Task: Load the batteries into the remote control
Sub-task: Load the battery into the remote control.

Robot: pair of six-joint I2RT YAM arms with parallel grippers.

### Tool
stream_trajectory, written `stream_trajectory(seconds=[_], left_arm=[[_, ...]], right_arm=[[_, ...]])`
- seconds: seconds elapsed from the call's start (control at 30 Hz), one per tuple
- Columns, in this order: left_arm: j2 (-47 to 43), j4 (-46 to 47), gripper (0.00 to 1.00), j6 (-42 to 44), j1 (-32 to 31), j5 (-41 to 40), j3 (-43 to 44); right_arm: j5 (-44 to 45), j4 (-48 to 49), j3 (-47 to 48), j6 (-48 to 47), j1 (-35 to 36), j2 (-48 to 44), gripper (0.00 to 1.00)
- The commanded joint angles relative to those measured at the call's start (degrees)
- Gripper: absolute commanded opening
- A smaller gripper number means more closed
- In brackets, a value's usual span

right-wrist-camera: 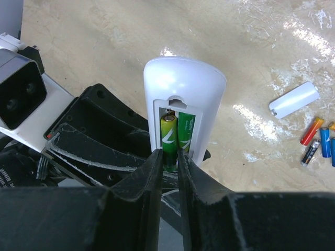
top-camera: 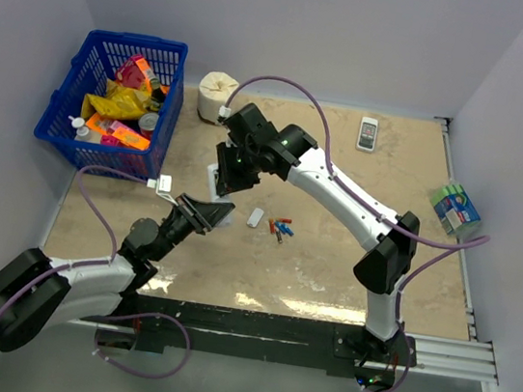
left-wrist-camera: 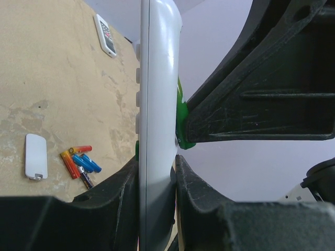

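My left gripper (left-wrist-camera: 157,167) is shut on the remote control (left-wrist-camera: 157,104), holding it face down above the table (top-camera: 330,264). In the right wrist view the remote control (right-wrist-camera: 183,83) shows its open back with two green batteries side by side in the compartment. My right gripper (right-wrist-camera: 168,154) is closed on the lower end of the left green battery (right-wrist-camera: 168,133), which sticks partly out of its slot next to the other green battery (right-wrist-camera: 187,130). Several loose batteries (top-camera: 281,228) in red, blue and orange lie on the table, also seen from the left wrist as loose batteries (left-wrist-camera: 78,159).
The white battery cover (top-camera: 256,217) lies beside the loose batteries. A short white handset (top-camera: 368,133) lies at the back right. A blue basket (top-camera: 70,101) of packets stands at the back left, with a white roll (top-camera: 218,97) next to it. A green sponge pack (top-camera: 455,210) sits off the right edge.
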Motion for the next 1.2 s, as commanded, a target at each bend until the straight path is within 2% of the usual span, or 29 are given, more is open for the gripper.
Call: stream_trajectory(seconds=[0.0, 0.5, 0.87, 1.17], left_arm=[[0.04, 5.68, 0.0, 1.05, -0.27, -0.77, 0.05], [0.31, 5.68, 0.0, -2.11, -0.18, -0.69, -0.13], [0.3, 6.29, 0.0, -5.18, -0.18, -0.6, -0.39], [0.57, 6.91, 0.0, -7.3, -0.18, -0.77, -0.66]], right_arm=[[-1.57, -0.6, 2.57, -0.66, 0.02, 0.47, 0.22], [0.1, 1.86, 1.6, 0.66, 0.11, -1.2, 0.24], [1.95, 4.14, 1.87, 1.54, 0.11, -1.9, 0.35], [4.14, 5.9, 1.96, 1.62, 0.11, -3.13, 0.39]])
